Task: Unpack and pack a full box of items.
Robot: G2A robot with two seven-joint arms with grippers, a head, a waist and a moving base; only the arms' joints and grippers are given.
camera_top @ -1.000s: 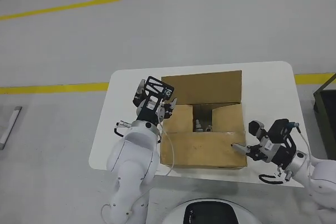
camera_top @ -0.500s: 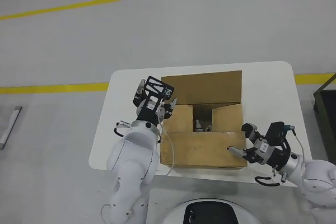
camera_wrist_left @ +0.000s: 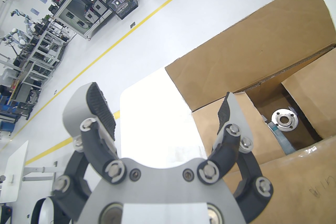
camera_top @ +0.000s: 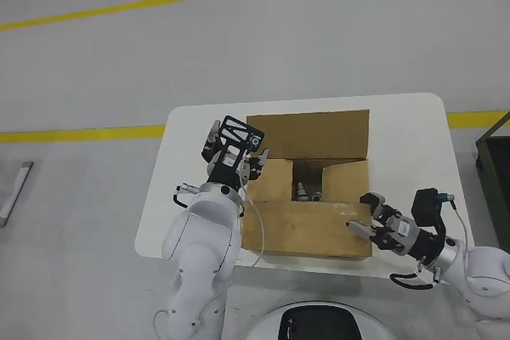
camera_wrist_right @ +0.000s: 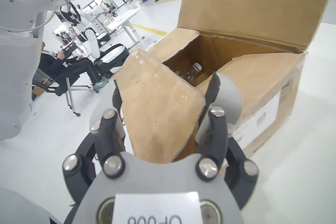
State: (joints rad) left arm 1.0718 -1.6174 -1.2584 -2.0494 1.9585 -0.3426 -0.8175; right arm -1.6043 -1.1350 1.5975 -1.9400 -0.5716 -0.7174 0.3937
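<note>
An open cardboard box (camera_top: 306,133) stands on the white table (camera_top: 408,127), its far flap upright and its near flap (camera_top: 310,228) folded outward toward me. Inside lie a metal flange (camera_wrist_left: 284,120) and a clear bottle with a white cap (camera_wrist_right: 193,71). My left gripper (camera_top: 236,143) is raised beside the box's left side, open and holding nothing (camera_wrist_left: 161,101). My right gripper (camera_top: 363,214) is at the near flap's right corner, open, with the flap's corner (camera_wrist_right: 162,104) between its fingers. One finger is on each side of the cardboard.
A dark green rack (camera_top: 501,170) stands off the table's right edge. Bare table strips lie to the left (camera_top: 195,127) and right of the box. The near table edge runs just below the near flap.
My right gripper has moved left and slid over the near flap's right corner. The box has shifted very slightly. The left arm has not moved.
</note>
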